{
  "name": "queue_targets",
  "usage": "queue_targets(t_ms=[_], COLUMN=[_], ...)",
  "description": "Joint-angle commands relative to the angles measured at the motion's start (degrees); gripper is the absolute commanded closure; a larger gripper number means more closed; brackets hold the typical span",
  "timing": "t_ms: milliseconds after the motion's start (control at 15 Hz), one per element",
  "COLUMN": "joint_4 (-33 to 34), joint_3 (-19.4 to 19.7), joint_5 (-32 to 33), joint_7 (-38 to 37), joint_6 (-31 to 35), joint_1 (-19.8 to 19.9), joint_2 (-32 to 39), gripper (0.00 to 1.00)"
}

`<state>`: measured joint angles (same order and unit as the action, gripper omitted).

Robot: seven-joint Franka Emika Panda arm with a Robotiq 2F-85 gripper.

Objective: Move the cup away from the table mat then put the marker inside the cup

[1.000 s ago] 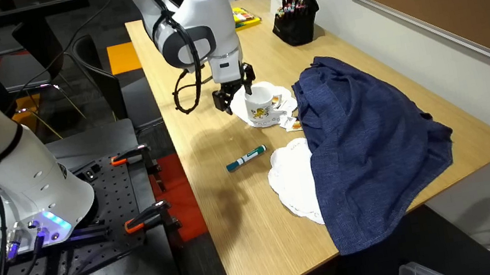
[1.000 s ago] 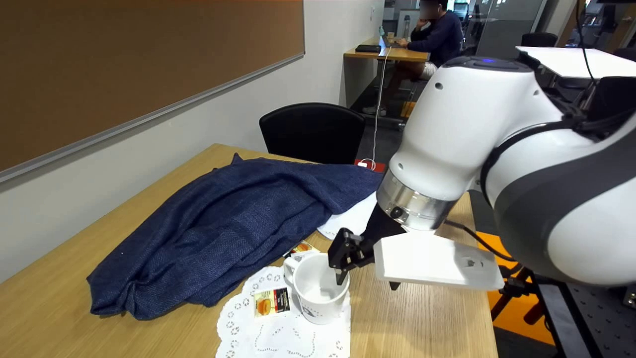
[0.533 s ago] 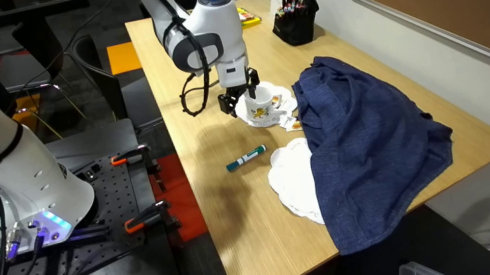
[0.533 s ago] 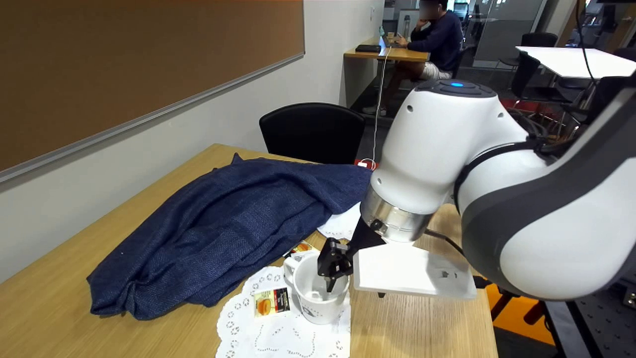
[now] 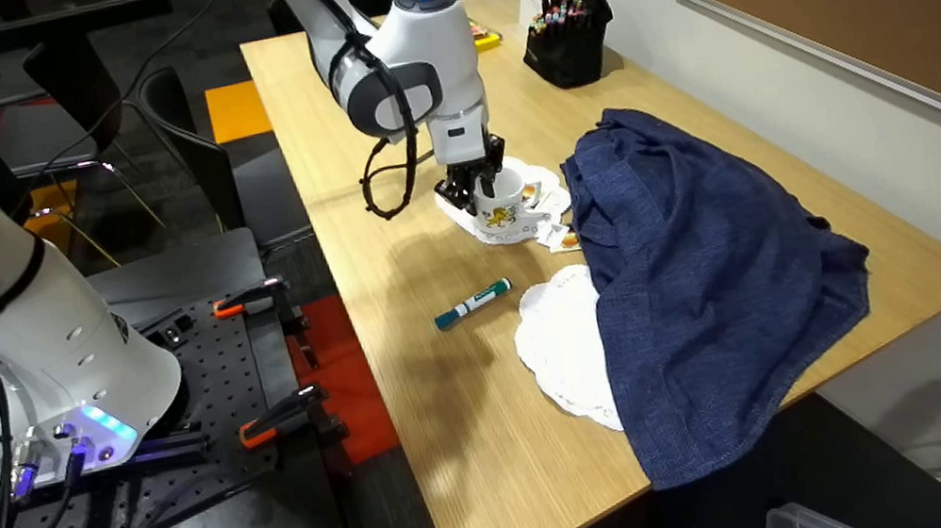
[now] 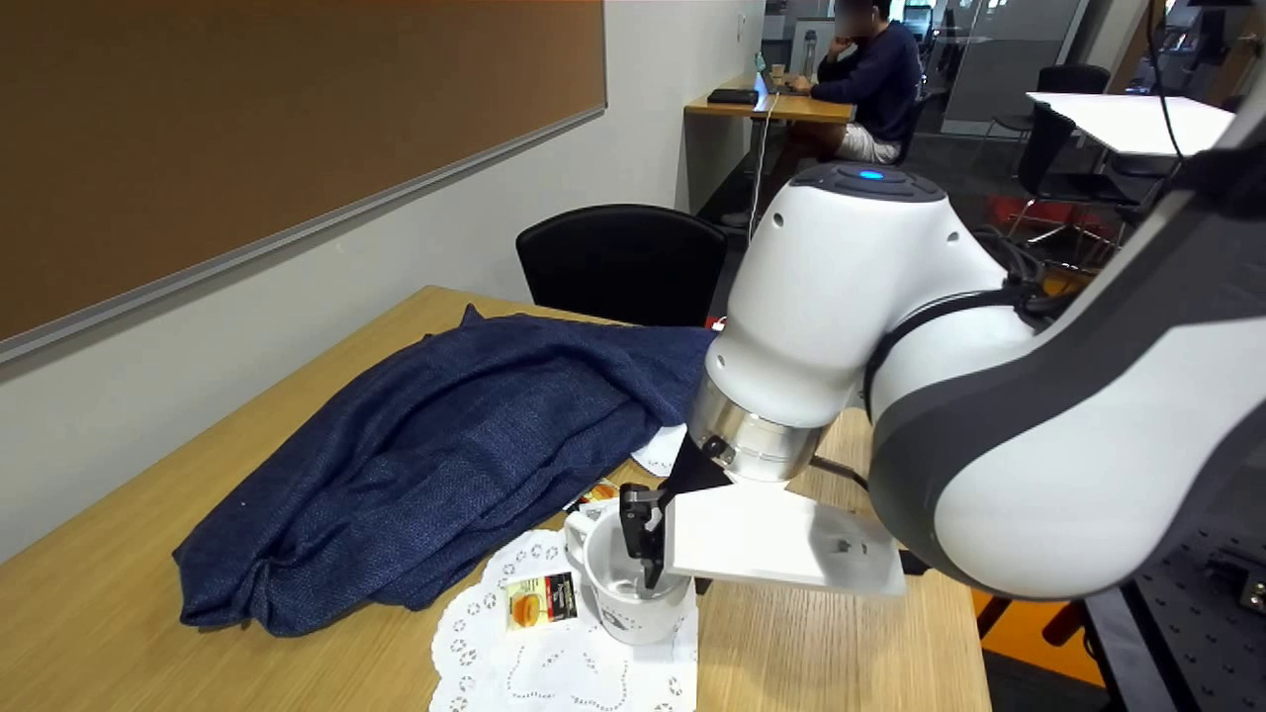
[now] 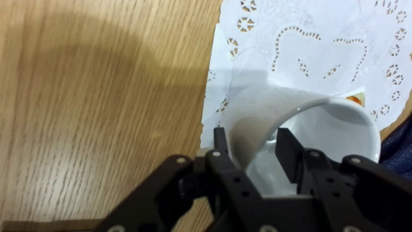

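The cup (image 5: 509, 208) stands upright on the table mat (image 6: 574, 658), and its handle is turned toward the dark blue cloth (image 5: 715, 299), which lies in folds just beside. The tool (image 7: 251, 135) is at the rim of the cup: in the wrist view its two fingers are apart from each other – one goes inside the cup, one is outside – so the wall of the cup is between them. A gap is visible, so they are not pressed together on this wall; whether one finger touches it, I cannot tell.

In an exterior view the marker (image 5: 473, 304), which is green with a white label, lies on the table (image 5: 506, 478), well apart from the cup. Near to it is a white round sheet (image 5: 563, 349), partly covered by the cloth. A small printed packet (image 6: 542, 600) lies on the mat beside the cup. Farther along the table stands a black case (image 5: 565, 57) full of coloured pens (image 5: 560, 12).
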<state>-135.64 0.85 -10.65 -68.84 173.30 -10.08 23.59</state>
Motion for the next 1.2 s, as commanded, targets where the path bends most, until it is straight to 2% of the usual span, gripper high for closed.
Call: queue_targets(t_ms=[0, 133, 200, 667, 1133], joint_4=[1.6, 1.3, 1.2, -2.5, -9.6], joint_3=[0.9, 0.9, 0.9, 0.7, 3.5], joint_5=[-1.9, -2.0, -2.0, -3.3, -2.0], joint_7=[0.3, 0.2, 0.2, 0.0, -1.2], joint_6=[0.1, -0.1, -0.2, 0.0, -1.2], joint_1=[-1.4, -1.5, -1.6, -1.9, -5.2], joint_2=[1.0, 0.8, 0.7, -2.5, -8.1], gripper=[0.85, 0.99, 1.00, 0.97, 0.97])
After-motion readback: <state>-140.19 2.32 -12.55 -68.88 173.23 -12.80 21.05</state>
